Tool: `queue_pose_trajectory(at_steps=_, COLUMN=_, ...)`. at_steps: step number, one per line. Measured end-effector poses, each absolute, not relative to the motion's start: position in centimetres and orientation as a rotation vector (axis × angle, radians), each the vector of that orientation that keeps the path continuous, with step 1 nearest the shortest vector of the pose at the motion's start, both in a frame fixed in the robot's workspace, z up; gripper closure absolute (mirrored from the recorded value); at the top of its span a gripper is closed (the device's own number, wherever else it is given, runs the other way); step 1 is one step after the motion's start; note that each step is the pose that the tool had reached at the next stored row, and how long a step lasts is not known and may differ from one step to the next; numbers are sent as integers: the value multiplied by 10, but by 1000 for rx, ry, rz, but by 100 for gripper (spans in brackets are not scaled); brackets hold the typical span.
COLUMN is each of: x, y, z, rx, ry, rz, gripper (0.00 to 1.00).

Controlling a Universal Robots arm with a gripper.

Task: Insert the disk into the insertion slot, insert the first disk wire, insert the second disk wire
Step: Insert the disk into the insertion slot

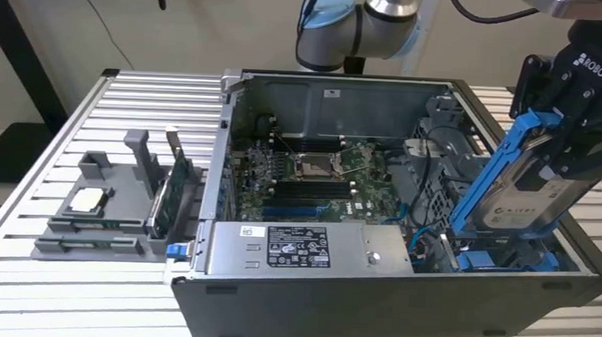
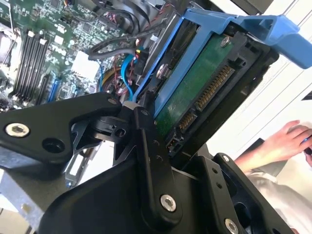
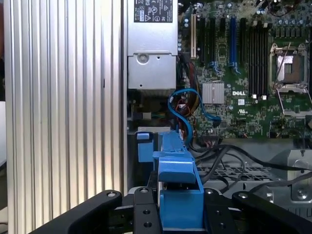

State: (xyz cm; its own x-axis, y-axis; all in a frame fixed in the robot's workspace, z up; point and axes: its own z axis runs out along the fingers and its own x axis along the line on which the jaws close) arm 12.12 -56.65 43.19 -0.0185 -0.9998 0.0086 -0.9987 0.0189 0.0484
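My gripper (image 1: 559,155) is shut on the disk (image 1: 519,189), a silver drive with a white label in a bright blue carrier. It hangs tilted over the open computer case's end at the exterior view's right, lower end down inside the case. Just below that end lies the insertion slot (image 1: 503,261), a dark metal bay with blue fittings. In the second wrist view the disk (image 2: 195,92) shows its green circuit board and connector, clamped by a black finger (image 2: 146,141). The first wrist view looks along the blue carrier (image 3: 178,195). Blue wires (image 3: 183,105) lie loose in the case.
A grey labelled power-supply box (image 1: 303,248) fills the case's near side, with the motherboard (image 1: 311,176) behind it. A grey stand (image 1: 107,206) holding parts sits on the slatted table (image 1: 62,287) at the exterior view's left. A person's hand (image 2: 282,141) shows beyond the disk.
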Motion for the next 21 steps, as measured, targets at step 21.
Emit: queue_pose_trajectory(at_steps=21, x=126, y=-568, z=404, rx=2171, ry=-2212, rz=-46, gripper=67)
